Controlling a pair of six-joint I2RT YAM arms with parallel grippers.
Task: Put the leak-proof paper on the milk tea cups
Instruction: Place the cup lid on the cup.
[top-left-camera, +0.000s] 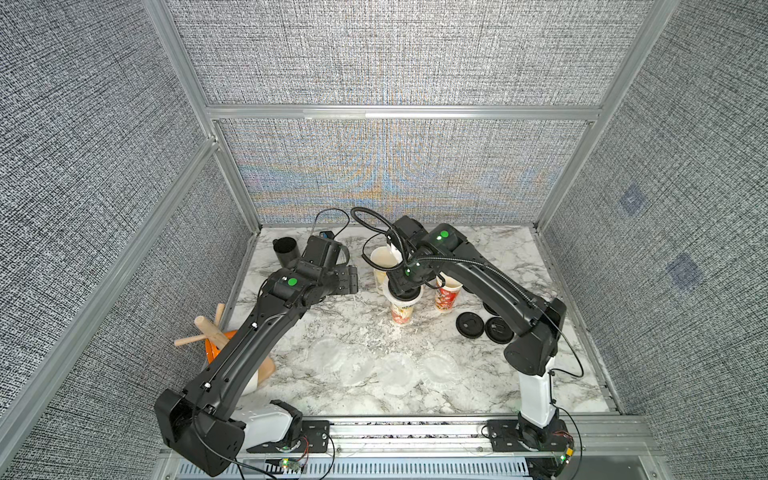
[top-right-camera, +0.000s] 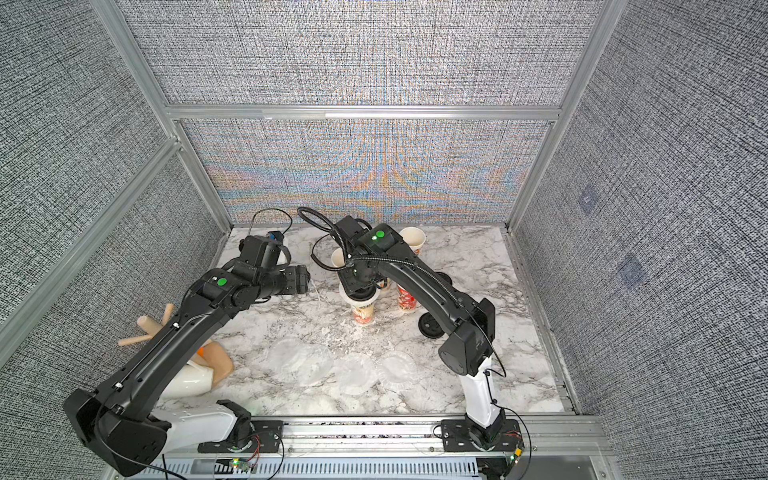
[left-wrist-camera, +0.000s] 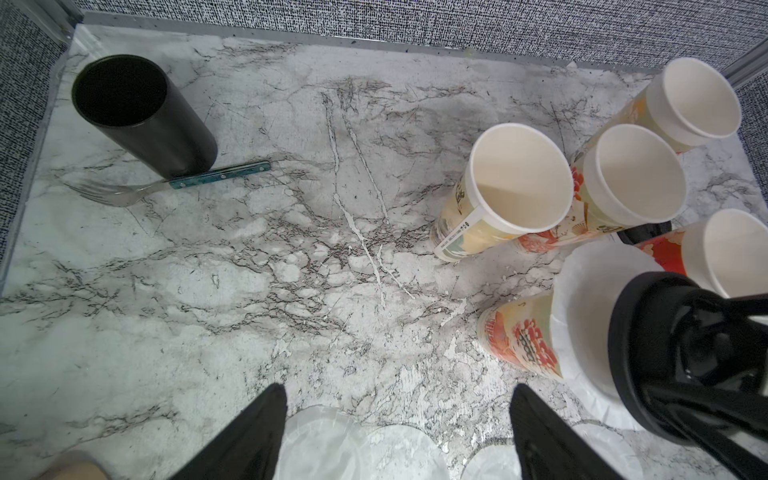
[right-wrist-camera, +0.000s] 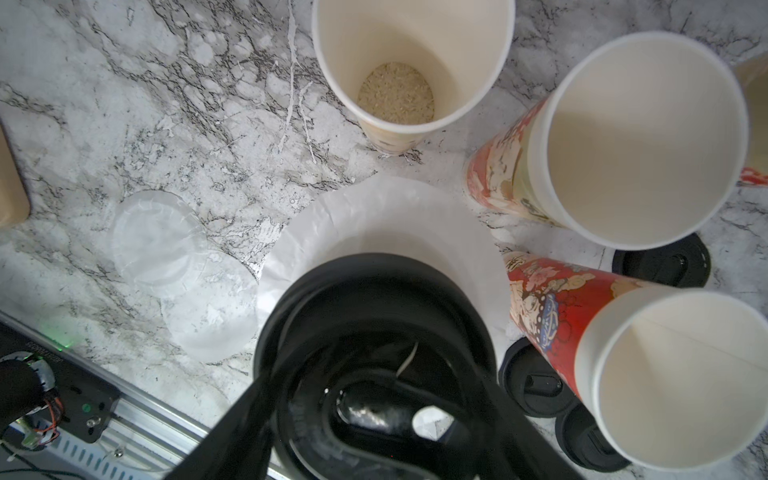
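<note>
Leak-proof paper (right-wrist-camera: 374, 216) covers a cup (left-wrist-camera: 515, 336) under the right gripper (right-wrist-camera: 382, 399); it grasps a black lid (right-wrist-camera: 374, 274).

Left arm stretched forward, its left claw (left-wrist-camera: 398, 390) spread wide and empty; right claw (top-left-camera: 405, 290) pointed down, clamping a black lid (right-wrist-camera: 374, 276).

The milk tea cups (left-wrist-camera: 519, 178) look matt paper, the leak-proof paper (right-wrist-camera: 374, 220) crinkled translucent, the fork (left-wrist-camera: 112, 195) metal.

You'll see a black cup (left-wrist-camera: 141, 120) standing just beside a fork (left-wrist-camera: 124, 195) (blue handle); black lids (top-left-camera: 471, 324) lie far from both.
</note>
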